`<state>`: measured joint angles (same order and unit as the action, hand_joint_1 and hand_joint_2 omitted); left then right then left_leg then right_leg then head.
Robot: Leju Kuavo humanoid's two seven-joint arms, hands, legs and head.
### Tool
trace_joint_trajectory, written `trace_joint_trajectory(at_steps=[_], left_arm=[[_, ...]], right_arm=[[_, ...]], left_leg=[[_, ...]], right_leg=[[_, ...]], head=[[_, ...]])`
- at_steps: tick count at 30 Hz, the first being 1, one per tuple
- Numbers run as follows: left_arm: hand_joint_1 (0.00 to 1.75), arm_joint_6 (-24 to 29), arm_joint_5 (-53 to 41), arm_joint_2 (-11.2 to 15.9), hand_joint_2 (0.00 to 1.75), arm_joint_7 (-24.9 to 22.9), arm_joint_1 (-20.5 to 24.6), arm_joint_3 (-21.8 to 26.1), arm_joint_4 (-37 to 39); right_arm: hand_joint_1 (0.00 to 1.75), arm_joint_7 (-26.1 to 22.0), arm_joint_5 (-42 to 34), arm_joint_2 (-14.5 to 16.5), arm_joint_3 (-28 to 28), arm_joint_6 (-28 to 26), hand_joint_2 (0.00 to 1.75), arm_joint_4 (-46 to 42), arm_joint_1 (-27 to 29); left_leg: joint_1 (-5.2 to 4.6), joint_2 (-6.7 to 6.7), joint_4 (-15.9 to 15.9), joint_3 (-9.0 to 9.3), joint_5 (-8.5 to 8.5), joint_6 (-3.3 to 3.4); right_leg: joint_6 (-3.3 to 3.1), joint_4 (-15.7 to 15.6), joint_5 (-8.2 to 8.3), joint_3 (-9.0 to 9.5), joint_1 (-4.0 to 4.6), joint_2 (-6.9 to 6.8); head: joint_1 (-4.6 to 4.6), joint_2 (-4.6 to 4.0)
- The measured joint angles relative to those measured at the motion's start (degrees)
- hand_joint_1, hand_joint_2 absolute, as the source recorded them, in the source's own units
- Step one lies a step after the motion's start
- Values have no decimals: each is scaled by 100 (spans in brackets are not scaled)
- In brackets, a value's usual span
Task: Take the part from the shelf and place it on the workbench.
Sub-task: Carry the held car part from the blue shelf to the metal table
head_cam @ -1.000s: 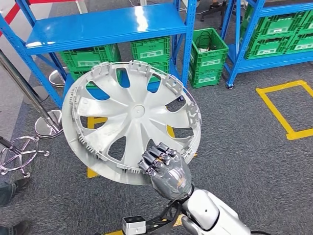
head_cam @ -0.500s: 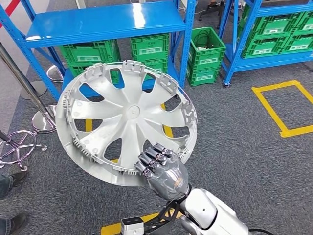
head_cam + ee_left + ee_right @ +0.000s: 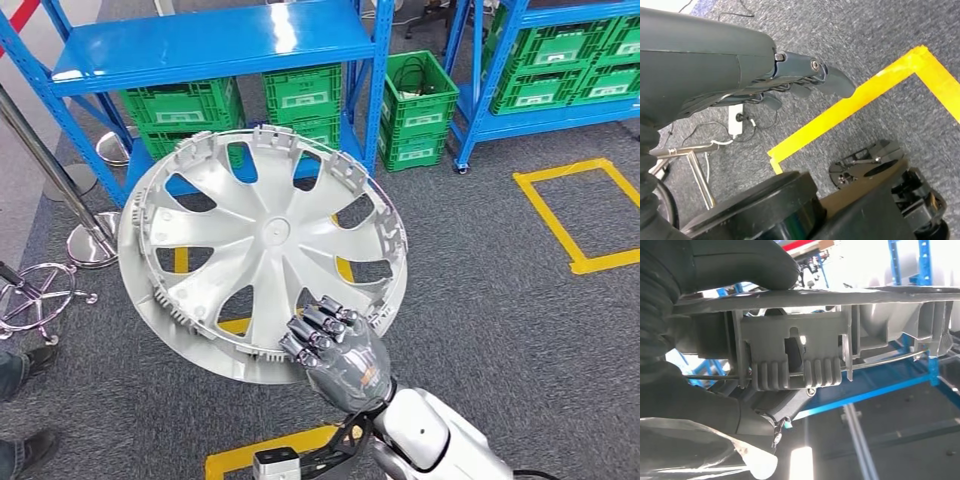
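Observation:
The part is a large silver wheel cover (image 3: 264, 250) with spokes and a clipped rim. My right hand (image 3: 340, 350) grips its near edge and holds it tilted in the air in front of the blue shelf (image 3: 211, 45). In the right wrist view the thumb (image 3: 734, 262) lies over the cover's rim (image 3: 798, 355), with the fingers below it. My left hand (image 3: 753, 75) hangs above the grey carpet, fingers stretched out, holding nothing.
Green crates (image 3: 419, 105) stand under the blue shelf and on a second blue rack (image 3: 528, 110) to the right. Yellow floor tape (image 3: 573, 215) marks the carpet. A chrome post base (image 3: 90, 245) and a person's shoes (image 3: 15, 365) are at the left.
The whole picture has shifted a little, so the camera has moved: the floor tape near my body has slid up. The wheel cover stays held in my right hand.

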<state>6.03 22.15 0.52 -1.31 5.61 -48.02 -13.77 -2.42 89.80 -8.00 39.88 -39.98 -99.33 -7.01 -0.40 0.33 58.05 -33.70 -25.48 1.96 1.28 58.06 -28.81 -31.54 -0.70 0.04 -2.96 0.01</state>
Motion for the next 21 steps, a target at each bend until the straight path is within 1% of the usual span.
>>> trace_joint_trajectory(at_steps=[1, 2, 4, 7, 8, 11, 12, 15, 16, 17, 19, 20, 21], left_arm=[[0, 4, -8, 5, 175, -3, 2, 0, 0], [0, 10, -22, 7, 175, -4, 4, 0, 0], [0, 24, -54, 2, 175, -10, 7, -1, -1], [0, 31, -72, -16, 175, -20, 8, -2, -1], [0, 32, -72, -20, 175, -24, 9, -2, 0], [0, 32, -77, -31, 175, -35, 11, -2, -1], [0, 32, -79, -35, 175, -37, 11, -2, -1], [0, 33, -79, -41, 175, -44, 17, -2, -1], [0, 33, -80, -38, 175, -49, 23, -1, -1], [0, 38, -82, -36, 175, -55, 30, -1, -2], [0, 52, -90, -36, 175, -69, 49, 0, -2], [0, 60, -95, -42, 175, -77, 60, 0, -2], [0, 66, -99, -47, 175, -85, 70, 0, -2]], right_arm=[[168, -14, -1, 0, -12, 0, 175, -7, 11], [168, -27, -1, 0, -28, 0, 175, -11, 16], [168, -54, 0, 0, -62, 0, 175, -25, 23], [168, -70, 2, 0, -79, 0, 175, -48, 33], [168, -72, 2, 0, -81, 0, 175, -51, 36], [168, -74, 2, 0, -83, 0, 175, -57, 44], [168, -75, 2, 0, -83, 0, 175, -61, 46], [168, -77, 1, 1, -83, 0, 175, -71, 47], [168, -77, 1, 3, -83, 0, 175, -76, 47], [168, -75, 2, 8, -83, 0, 175, -86, 46], [168, -63, 1, 27, -83, 0, 175, -118, 44], [168, -52, 0, 36, -82, 0, 175, -132, 37], [168, -42, -1, 42, -81, 0, 175, -144, 28]], left_leg=[[-2, -1, 3, -4, 5, 67], [-2, -2, -1, -7, 21, 102], [0, -2, -16, -8, 44, 89], [5, -2, -38, -10, 71, 40], [6, -1, -45, -11, 78, 13], [14, -1, -64, -17, 87, -127], [17, -2, -67, -20, 88, -160], [15, -2, -65, -29, 85, -179], [6, -2, -48, -38, 77, -170], [-4, -3, -48, -41, 78, -141], [5, 18, -172, 8, 142, -57], [22, 39, -269, 46, 193, -20], [43, 68, -347, 75, 234, -3]], right_leg=[[-2, -4, 4, -1, 1, -1], [-9, -3, 8, -3, 6, -1], [-25, -1, 16, -11, 16, -2], [-41, 3, 23, -23, 25, -2], [-44, 4, 25, -28, 27, -3], [-49, 9, 27, -42, 27, -5], [-50, 10, 27, -46, 27, -6], [-50, 10, 28, -48, 22, -9], [-33, -3, 39, -47, 7, -14], [-7, -29, 57, -41, -7, -14], [55, -80, 74, -37, -16, -12], [73, -26, 14, -73, -8, -6], [87, 144, -107, -159, -2, -4]], head=[[1, -1], [2, -1], [2, -1], [1, -1], [1, -1], [0, -1], [-1, -1], [-2, -1], [-2, -1], [0, -1], [2, 0], [2, 0], [-7, 0]])
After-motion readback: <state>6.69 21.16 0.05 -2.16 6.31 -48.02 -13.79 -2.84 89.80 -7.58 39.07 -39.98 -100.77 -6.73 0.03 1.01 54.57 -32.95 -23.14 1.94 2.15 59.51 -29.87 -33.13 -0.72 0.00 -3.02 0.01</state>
